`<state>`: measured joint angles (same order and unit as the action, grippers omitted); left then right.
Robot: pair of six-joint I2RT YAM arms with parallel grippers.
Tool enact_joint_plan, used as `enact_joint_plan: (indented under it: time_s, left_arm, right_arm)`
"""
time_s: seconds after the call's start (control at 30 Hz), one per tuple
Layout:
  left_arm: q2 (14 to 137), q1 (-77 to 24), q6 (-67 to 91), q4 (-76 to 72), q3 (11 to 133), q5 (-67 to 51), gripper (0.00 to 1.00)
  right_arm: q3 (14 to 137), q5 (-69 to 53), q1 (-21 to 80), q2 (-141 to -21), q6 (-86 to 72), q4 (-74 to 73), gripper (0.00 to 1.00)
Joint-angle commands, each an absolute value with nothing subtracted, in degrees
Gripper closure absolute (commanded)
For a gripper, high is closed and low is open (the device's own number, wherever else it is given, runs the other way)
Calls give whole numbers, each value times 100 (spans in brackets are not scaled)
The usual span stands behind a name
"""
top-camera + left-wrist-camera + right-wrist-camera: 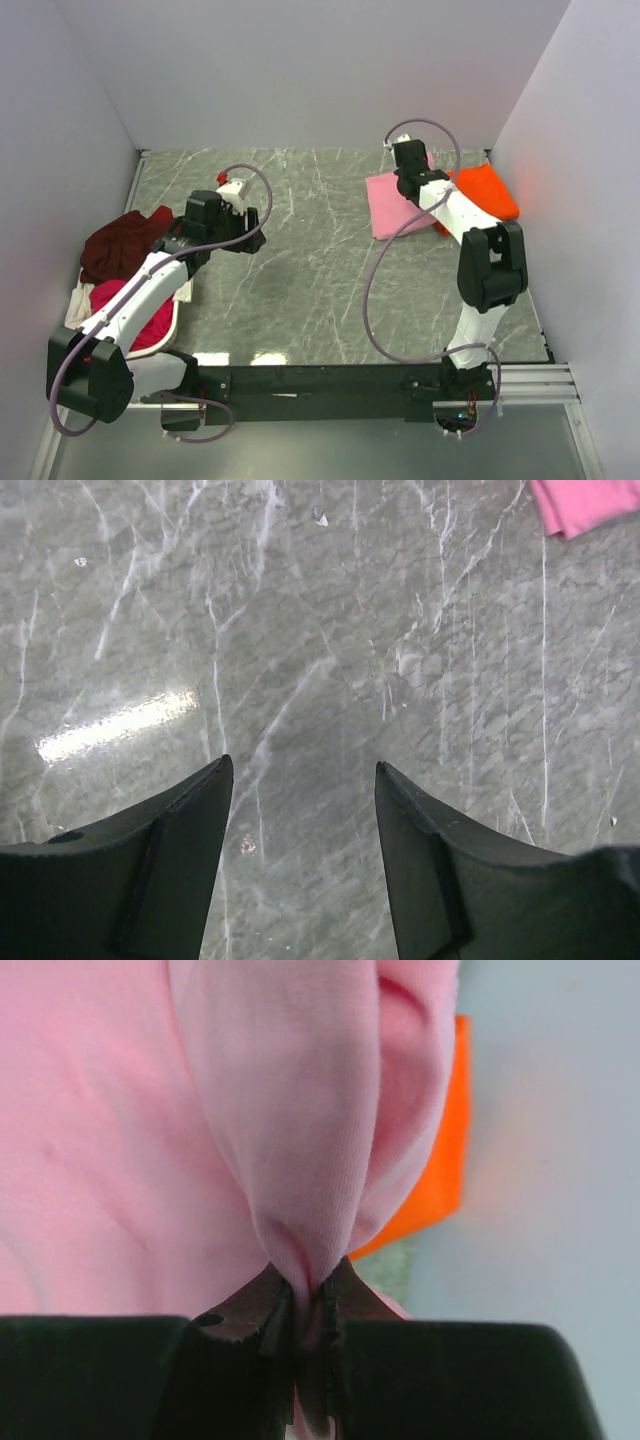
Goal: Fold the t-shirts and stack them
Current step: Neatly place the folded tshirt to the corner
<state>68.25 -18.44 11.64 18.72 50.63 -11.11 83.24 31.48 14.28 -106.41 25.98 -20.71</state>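
Top external view, far left: a heap of t-shirts lay at the table's left edge. The dark maroon shirt was farthest from me, the magenta-red shirt nearer, and the cream shirt peeked out beneath them.
My left gripper: it hung just right of that heap over bare marble. In the left wrist view my fingers stood wide apart, released, with only tabletop between them.
Light pink shirt: it lay on the far right part of the table, well apart from the heap. One corner of it showed at the top right of the left wrist view.
My right gripper: it was at the pink shirt's far edge. In the right wrist view my fingers were clenched on a pinched fold of the pink cloth.
Bright orange shirt: it lay just right of the pink one, near the right wall. My arm hid whether the two overlapped.
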Motion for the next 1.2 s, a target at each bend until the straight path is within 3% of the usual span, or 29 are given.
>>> enact_joint_plan:
  time_s: [0.0,1.17]
  left_arm:
    - [6636,-1775,949,1722,5089,-1178,36]
    - [6539,-1775,905,1723,4975,-1274,36]
  right_arm:
    - [8139,3805,1459,-10055,3233,-1240,100]
    - [8244,3278,729,-9448,4315,-835,100]
